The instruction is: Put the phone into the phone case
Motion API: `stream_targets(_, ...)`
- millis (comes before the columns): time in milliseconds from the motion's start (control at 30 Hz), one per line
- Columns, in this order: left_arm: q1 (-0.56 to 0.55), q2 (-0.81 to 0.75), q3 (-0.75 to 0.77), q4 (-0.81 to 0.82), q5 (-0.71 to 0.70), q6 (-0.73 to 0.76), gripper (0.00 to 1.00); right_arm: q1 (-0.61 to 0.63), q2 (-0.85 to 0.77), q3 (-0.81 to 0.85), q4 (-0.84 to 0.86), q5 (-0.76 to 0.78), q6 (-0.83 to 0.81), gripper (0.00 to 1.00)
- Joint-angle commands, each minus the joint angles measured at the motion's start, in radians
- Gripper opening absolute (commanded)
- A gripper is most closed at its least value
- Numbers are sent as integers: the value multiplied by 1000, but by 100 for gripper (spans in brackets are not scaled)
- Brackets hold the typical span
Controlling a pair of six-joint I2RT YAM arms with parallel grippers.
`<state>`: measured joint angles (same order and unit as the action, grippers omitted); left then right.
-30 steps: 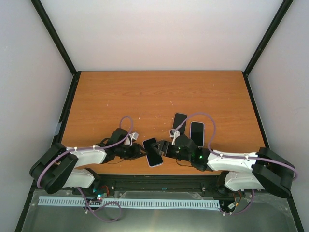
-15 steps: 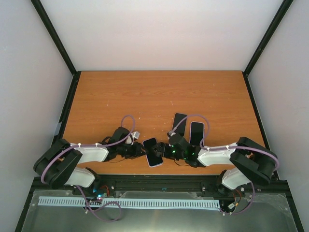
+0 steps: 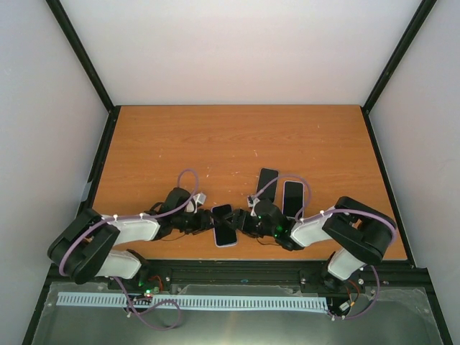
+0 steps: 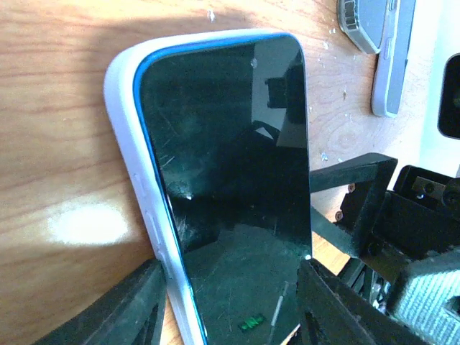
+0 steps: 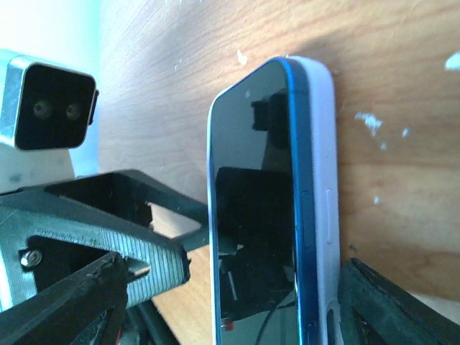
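White plastic of the phone case [image 4: 123,136] wraps a dark-screened phone [image 4: 230,165] that lies face up on the wooden table [image 3: 215,144], near its front edge and between the two arms; two other handsets [image 3: 292,198] lie apart from it, farther back on the right. In both wrist views the phone's blue band shows above the case wall along one long side, so I judge that the phone is laid in the case but not pressed home there; the step in hand is the seating. The left gripper [image 3: 205,221] reaches in from the left and its fingers flank one end of the phone, one against the case wall and the other at the opposite edge; whether they pinch it or merely bracket it I cannot tell. The right gripper [image 5: 237,277] comes from the other side with jaws spread wide around the phone, one finger well clear of the glass, the other just beside the case wall; it holds nothing. The next move, as I judge it, calls for one gripper to steady the case while the other bears down on the proud blue edge until the lip closes over it; the push should go straight down, since a sideways shove would likely slide the whole thing across the smooth wood or lever the phone out.
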<state>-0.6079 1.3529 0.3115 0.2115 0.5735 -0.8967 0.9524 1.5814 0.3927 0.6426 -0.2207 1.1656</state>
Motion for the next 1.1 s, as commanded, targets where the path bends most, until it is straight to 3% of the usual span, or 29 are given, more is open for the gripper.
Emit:
stream_targets(0, -11, -39, -1, 72, 54, 21, 54, 24, 4, -29, 300, -128, 94, 78)
stream_targets(167, -11, -61, -17, 74, 41, 19, 63, 25, -15, -33, 330, -142, 99, 80)
stream_targets(333, -10, -62, -30, 90, 41, 6, 64, 25, -26, -42, 349, -130, 97, 80)
stream_targets(667, -11, -70, -34, 98, 41, -8, 66, 26, 112, -61, 619, -169, 178, 79)
stream_targets(1067, -12, -78, -27, 46, 10, 4, 58, 24, 239, -129, 807, -131, 237, 43)
